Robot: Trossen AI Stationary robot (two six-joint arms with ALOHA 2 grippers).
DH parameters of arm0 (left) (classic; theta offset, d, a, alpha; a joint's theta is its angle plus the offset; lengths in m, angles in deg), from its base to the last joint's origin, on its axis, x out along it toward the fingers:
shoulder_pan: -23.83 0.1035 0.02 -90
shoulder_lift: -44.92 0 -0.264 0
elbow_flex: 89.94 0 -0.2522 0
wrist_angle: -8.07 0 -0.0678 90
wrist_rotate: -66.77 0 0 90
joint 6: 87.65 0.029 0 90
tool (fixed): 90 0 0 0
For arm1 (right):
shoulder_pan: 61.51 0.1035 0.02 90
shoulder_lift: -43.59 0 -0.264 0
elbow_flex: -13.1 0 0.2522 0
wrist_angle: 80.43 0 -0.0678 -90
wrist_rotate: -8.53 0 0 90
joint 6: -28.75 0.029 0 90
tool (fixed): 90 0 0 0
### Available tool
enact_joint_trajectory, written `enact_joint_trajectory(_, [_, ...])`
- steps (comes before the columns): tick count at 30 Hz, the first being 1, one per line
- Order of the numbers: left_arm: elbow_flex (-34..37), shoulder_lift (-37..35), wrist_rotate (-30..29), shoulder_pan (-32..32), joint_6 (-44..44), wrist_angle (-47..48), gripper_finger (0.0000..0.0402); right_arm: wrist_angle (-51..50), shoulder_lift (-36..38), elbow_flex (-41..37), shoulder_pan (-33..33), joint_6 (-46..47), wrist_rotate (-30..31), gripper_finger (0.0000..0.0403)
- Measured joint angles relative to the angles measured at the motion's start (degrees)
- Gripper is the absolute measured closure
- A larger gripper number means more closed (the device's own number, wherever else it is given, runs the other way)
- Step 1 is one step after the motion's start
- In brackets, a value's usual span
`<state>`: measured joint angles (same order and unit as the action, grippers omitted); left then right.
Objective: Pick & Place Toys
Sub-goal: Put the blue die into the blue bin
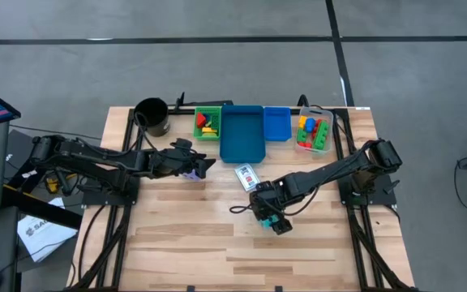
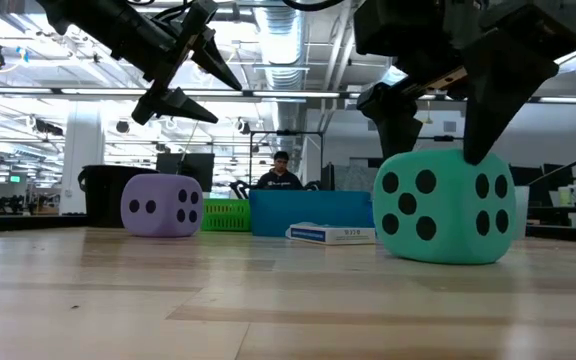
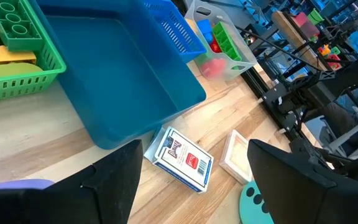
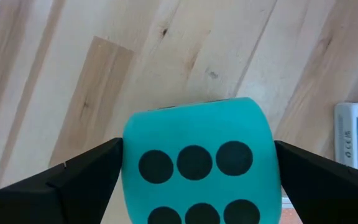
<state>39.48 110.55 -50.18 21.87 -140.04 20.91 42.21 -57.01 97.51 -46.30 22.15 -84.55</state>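
— Along the table's far edge, what do the bins hold?
— Green basket [image 1: 208,123]: red, yellow and green bricks [image 1: 207,123]. Clear bin [image 1: 314,133]: mixed coloured bricks. The two blue bins [image 1: 242,134] look bare.
— Dice?
— Two. The right gripper [image 1: 271,221] stands spread around the cyan die [image 2: 444,206] on the table; the left gripper [image 1: 203,165] hangs open over the purple die [image 2: 161,205]. One card box [image 1: 246,175] lies between.
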Motion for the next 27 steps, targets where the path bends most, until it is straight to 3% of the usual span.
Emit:
enact_joint_trajectory(5, [0.0,0.0,0.0,0.0,0.0,0.0,0.0117,0.8,0.0,0.0,0.0,0.0,2.9,0.0003])
enact_joint_trajectory(22, [0.0,0.0,0.0,0.0,0.0,0.0,0.0117,3.5,0.2,-3.2,-0.9,2.1,3.4,0.0003])
enact_joint_trajectory(27, [0.0,0.0,0.0,0.0,0.0,0.0,0.0117,3.4,0.3,-3.2,-1.3,3.5,3.3,0.0024])
